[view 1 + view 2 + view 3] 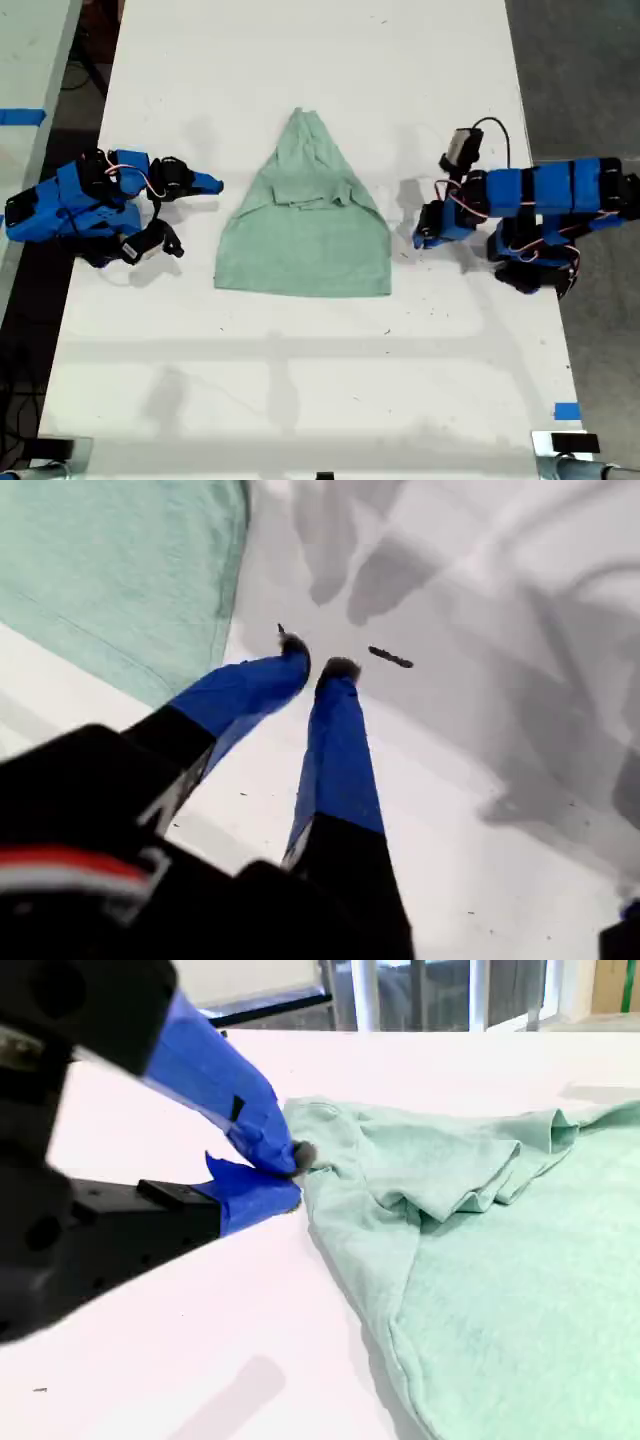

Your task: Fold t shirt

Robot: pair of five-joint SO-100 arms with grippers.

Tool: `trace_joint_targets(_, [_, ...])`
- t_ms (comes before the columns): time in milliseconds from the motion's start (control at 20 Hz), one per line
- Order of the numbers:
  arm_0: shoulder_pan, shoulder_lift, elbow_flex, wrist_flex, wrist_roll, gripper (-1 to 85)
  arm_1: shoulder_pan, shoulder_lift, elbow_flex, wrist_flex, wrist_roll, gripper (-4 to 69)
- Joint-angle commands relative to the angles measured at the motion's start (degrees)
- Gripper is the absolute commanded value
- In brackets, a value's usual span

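— Where is the t shirt lying?
— It's lying flat mid-table, between both arms. My first gripper is hovering nearly closed by its hem; my second gripper is sitting pinched, empty.

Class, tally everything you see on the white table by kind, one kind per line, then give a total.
Mint-green t shirt: 1
Blue robot arms, ending in my first gripper and my second gripper: 2
Blue tape pieces, one on the table's edge and one on the neighbouring surface: 2
Total: 5
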Motion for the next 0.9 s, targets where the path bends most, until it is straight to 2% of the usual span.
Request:
trace_joint_targets(0, [-0.4, 0.5, 0.0, 0.0, -0.8, -0.1, -2.7, -12.0, -10.1, -2.2, 0.2, 17.5])
trace_joint_targets(100, [-0.4, 0.5, 0.0, 0.0, -0.8, -0.1, -3.1, -16.2, -13.4, -2.6, -0.1, 19.4])
trace_joint_targets(400, [-0.4, 0.5, 0.1, 0.0, -0.8, -0.1, -2.3, -22.9, -14.7, -8.2, -2.9, 19.5])
trace_joint_targets(600, [-0.4, 0.5, 0.1, 0.0, -0.8, -0.1, -1.9, -26.8, -16.8, -9.1, -4.3, 18.8])
trace_joint_targets(650, [-0.4, 0.5, 0.1, 0.0, -0.8, -0.1, -1.8, -27.5, -17.0, -8.8, -4.6, 14.2])
trace_joint_targets(750, [-0.3, 0.5, 0.1, 0.0, -0.8, -0.1, -1.3, -29.2, -17.9, -6.3, -3.7, -0.2])
trace_joint_targets(850, [-0.3, 0.5, 0.1, 0.0, -0.8, -0.1, -1.2, -31.8, -20.9, -1.6, -2.3, -0.2])
